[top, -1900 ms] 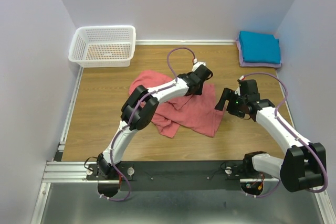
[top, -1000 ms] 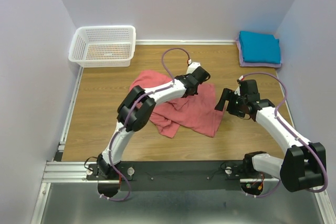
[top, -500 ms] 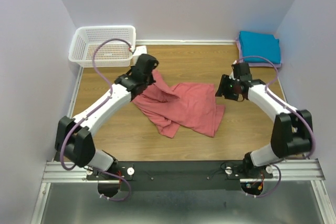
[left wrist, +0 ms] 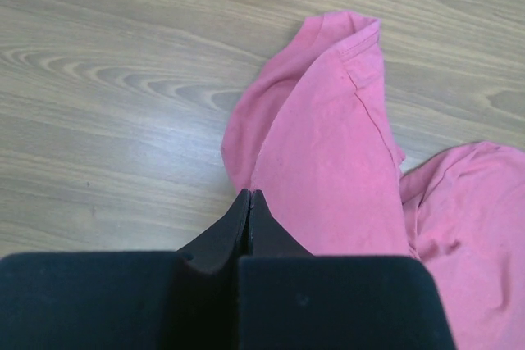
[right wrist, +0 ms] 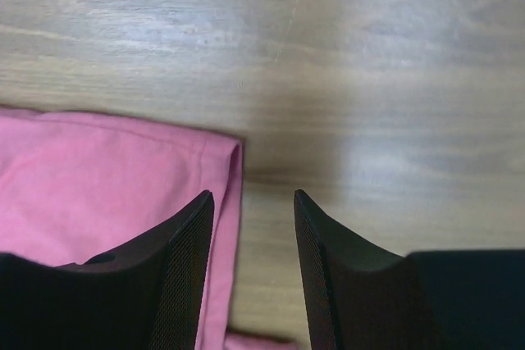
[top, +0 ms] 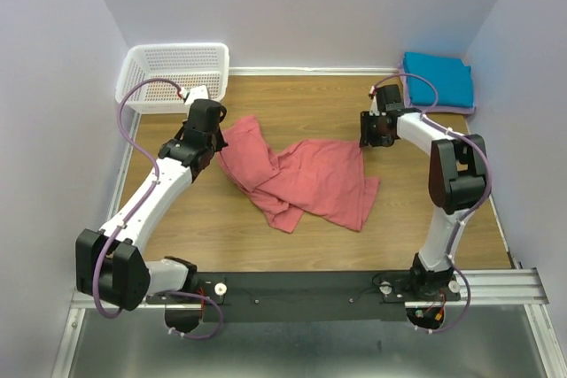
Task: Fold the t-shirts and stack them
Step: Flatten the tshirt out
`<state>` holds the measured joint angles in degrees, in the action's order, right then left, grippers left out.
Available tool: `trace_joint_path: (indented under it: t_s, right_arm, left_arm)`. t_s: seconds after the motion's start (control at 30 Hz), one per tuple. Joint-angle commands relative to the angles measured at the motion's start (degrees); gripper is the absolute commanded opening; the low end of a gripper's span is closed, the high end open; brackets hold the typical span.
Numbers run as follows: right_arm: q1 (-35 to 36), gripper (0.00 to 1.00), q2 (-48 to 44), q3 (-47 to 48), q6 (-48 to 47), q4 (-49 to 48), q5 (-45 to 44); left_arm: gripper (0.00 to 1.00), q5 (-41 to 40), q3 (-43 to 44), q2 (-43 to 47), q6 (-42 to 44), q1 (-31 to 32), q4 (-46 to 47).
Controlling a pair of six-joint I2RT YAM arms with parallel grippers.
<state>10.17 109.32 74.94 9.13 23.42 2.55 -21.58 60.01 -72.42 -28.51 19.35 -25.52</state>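
The salmon-pink t-shirt [top: 319, 179] lies crumpled and spread in the middle of the wooden table. My left gripper [top: 215, 141] is at its left edge. In the left wrist view the jaws [left wrist: 248, 196] are pressed together right at the near edge of the pink cloth [left wrist: 328, 153], which runs up to the tips. My right gripper [top: 366, 130] is open over the shirt's back right corner [right wrist: 98, 170], with one finger [right wrist: 184, 243] above cloth and the other above bare wood. The teal-blue t-shirt [top: 438, 79] lies folded on the pale lavender one [top: 406, 99] at the back right.
A white lattice basket [top: 174, 77] stands at the back left corner, close behind my left arm. Walls close in the table on the left, back and right. The black rail with the arm bases [top: 301, 289] runs along the near edge.
My left gripper has swung from the shirt's middle to its left edge. My right gripper has moved back to the shirt's back right corner.
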Motion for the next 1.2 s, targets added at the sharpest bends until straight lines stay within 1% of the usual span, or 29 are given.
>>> trace_joint_path:
  t_s: [0.0, 0.27, 0.37, 0.57, 0.7, 0.9, 1.17]
  right_arm:
    - [0.4, 0.52, 4.6, 4.9, -6.9, -0.4, 2.5]
    - [0.5, 0.52, 9.1, 8.3, -11.1, -0.5, 7.2]
    - [0.8, 0.52, 9.7, 7.4, -11.5, -0.5, 8.7]
    - [0.9, 0.51, 11.4, 5.9, -12.2, -0.4, 8.7]
    - [1.1, 0.45, 11.7, 5.5, -13.1, 0.4, 8.4]
    - [1.5, 0.46, 10.4, 4.0, -14.6, 1.9, 7.1]
    - [1.7, 0.45, 9.9, 5.0, -18.4, 5.5, 10.2]
  left_arm:
    - [0.0, 2.6, -0.9, 1.7, 2.1, -1.6, 1.4]
    - [0.0, 3.1, -1.6, 3.0, 4.4, -5.9, 0.9]
    - [0.0, 3.5, -1.7, 3.4, 5.1, -7.3, 0.8]
    - [0.0, 4.4, -2.2, 3.3, 6.2, -9.8, 1.2]
    - [0.0, 4.4, -2.4, 3.9, 6.8, -11.1, 1.1]
    - [0.0, 4.9, -2.1, 4.5, 6.8, -12.4, 0.7]
    - [0.0, 5.4, -2.7, 5.0, 6.8, -13.0, 1.1]
